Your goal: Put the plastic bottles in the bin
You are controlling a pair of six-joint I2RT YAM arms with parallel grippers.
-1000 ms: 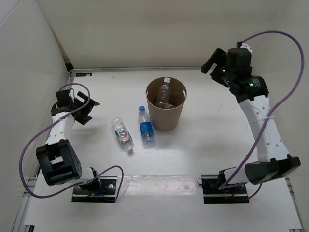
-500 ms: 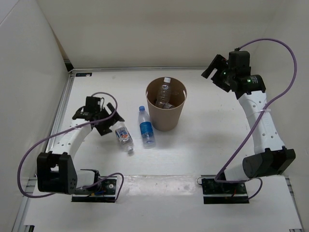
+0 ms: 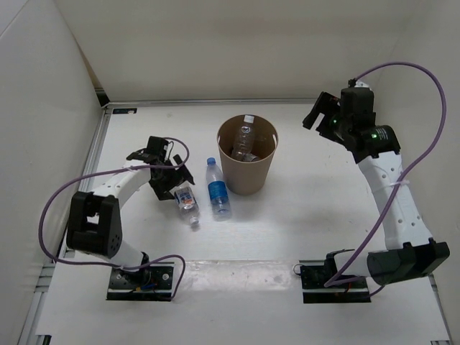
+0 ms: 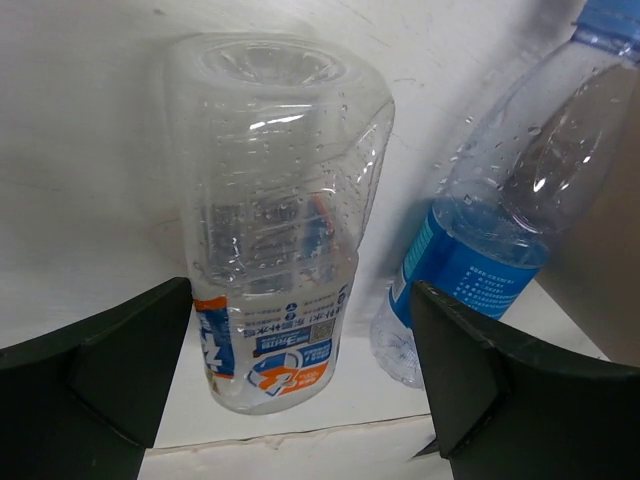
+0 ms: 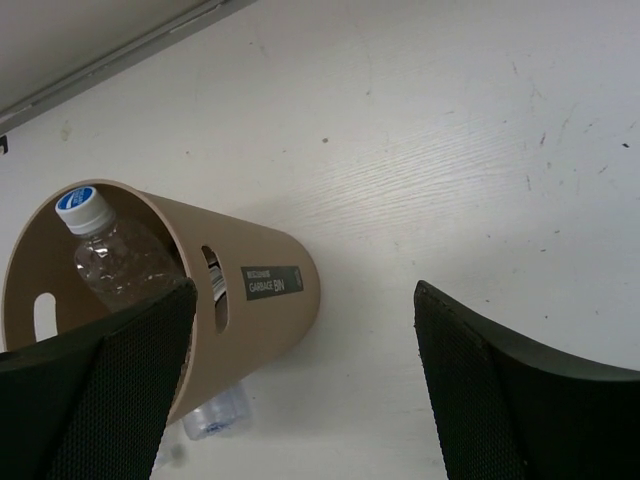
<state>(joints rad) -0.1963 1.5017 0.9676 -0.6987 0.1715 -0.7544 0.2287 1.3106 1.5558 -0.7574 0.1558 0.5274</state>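
Whole scene on 1 white table (image 3: 309, 208): 2 arms, 1 bin, 2 loose bottles.

Far right, raised high: right arm, well apart from every bottle. At its end, right gripper (image 3: 318, 111), jaws spread wide, nothing between them. Looks down on the bin from its right side.

Left half, bent low over the table: left arm. At its end, left gripper (image 3: 172, 185), jaws spread wide, one finger (image 4: 100, 370) on either side of the white-and-blue-labelled bottle. No contact visible in the wrist view, so no grip yet.

Centre of table: tan bin (image 3: 248, 176), upright, mouth open. Inside, 1 clear bottle (image 3: 246, 135), cap up, leaning against the far wall. Under it a darker shape, perhaps another bottle, too murky to call.

Just left of the bin: blue-labelled bottle (image 3: 218, 188), lying flat, cap toward the far side, untouched.

Just left of that: white-and-blue-labelled bottle (image 3: 185, 200), lying flat, cap toward the near edge, base end under the left gripper.

Progress, as a judgement: partly done. Binned so far: at least 1. Left to do: 2 bottles on the table, each needing a grasp, a lift over the rim and a release. Likely next in line: the white-and-blue one, already bracketed by open jaws.
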